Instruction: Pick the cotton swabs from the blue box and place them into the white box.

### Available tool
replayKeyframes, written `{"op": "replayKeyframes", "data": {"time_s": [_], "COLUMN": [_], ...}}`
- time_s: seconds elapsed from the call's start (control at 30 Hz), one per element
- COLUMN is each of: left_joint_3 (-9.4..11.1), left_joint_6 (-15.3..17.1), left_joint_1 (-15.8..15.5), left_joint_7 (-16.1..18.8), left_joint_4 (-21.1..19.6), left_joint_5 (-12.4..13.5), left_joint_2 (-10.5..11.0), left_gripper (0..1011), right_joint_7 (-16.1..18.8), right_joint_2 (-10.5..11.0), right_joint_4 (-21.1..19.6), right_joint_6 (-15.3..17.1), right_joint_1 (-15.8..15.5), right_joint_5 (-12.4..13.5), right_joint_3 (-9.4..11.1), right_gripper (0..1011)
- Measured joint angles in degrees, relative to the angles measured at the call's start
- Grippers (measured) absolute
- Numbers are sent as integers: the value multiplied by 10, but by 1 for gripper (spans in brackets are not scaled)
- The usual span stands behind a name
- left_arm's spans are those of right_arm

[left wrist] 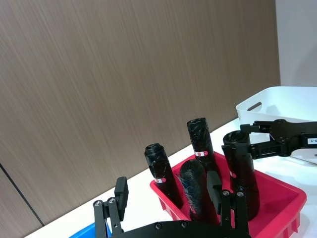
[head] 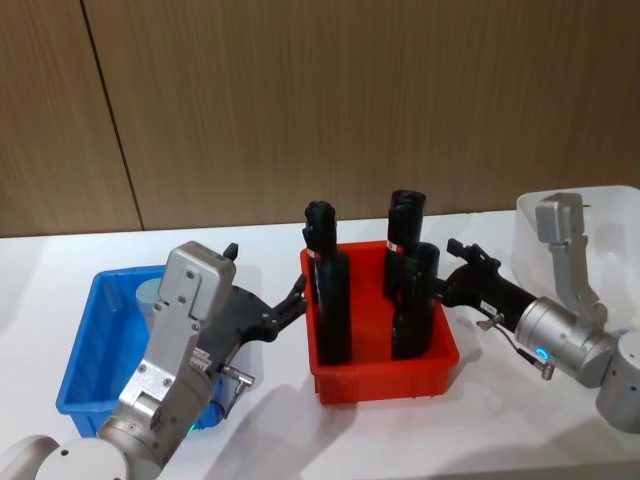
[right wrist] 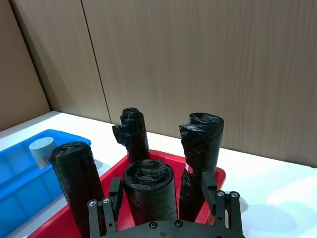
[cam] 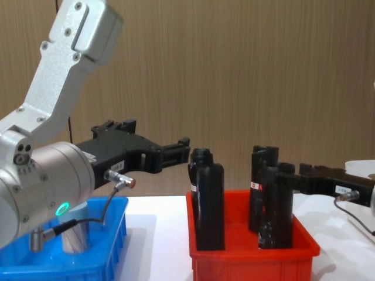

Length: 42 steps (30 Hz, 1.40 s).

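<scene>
Two grippers sat over the table, both empty. The left gripper (head: 297, 293) hung with its fingers spread apart, nothing between them, above the gap between the blue box (head: 85, 345) and the red bin (head: 385, 375), fingertips close to the red bin's left rim. In the left wrist view its fingers (left wrist: 121, 192) framed the black rolls (left wrist: 198, 148). The right gripper (head: 455, 258) was also released, jaws apart, reaching in from the right and just beside the right-hand roll, near the red bin's right edge; whether it touched that roll could not be told.

One tub of cotton swabs (head: 152, 296) stood upright in the blue box at the far side, pale lid up, partly hidden by the left arm. The white box (head: 620, 215) sat at the far right, behind the right arm. Four rolls of black plastic bags stood upright in the red bin, between the two boxes.
</scene>
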Motion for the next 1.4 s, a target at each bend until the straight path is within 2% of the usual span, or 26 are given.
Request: {"op": "replayKeyframes", "data": {"time_s": [0.6, 0.93, 1.0, 1.03, 1.07, 1.17, 1.4], "left_joint_3": [0, 0, 0, 0, 0, 0, 0], "left_joint_6": [0, 0, 0, 0, 0, 0, 0], "left_joint_1": [0, 0, 0, 0, 0, 0, 0], "left_joint_7": [0, 0, 0, 0, 0, 0, 0], "left_joint_4": [0, 0, 0, 0, 0, 0, 0], "left_joint_5": [0, 0, 0, 0, 0, 0, 0], "left_joint_2": [0, 0, 0, 0, 0, 0, 0], "left_gripper": [1004, 1004, 1004, 1004, 1004, 1004, 1004], "right_joint_7": [23, 36, 38, 39, 39, 41, 42], "right_joint_2": [-17, -25, -26, -26, -26, -26, -22], "right_joint_4": [78, 117, 120, 120, 120, 119, 94], "right_joint_6": [-24, -37, -38, -38, -38, -39, -34], "right_joint_1": [45, 66, 68, 68, 68, 69, 60], "right_joint_5": [0, -6, -6, -7, -7, -10, -10], "right_joint_3": [-10, -17, -18, -18, -18, -19, -20], "right_gripper": [1002, 785, 688, 688, 632, 545, 486]}}
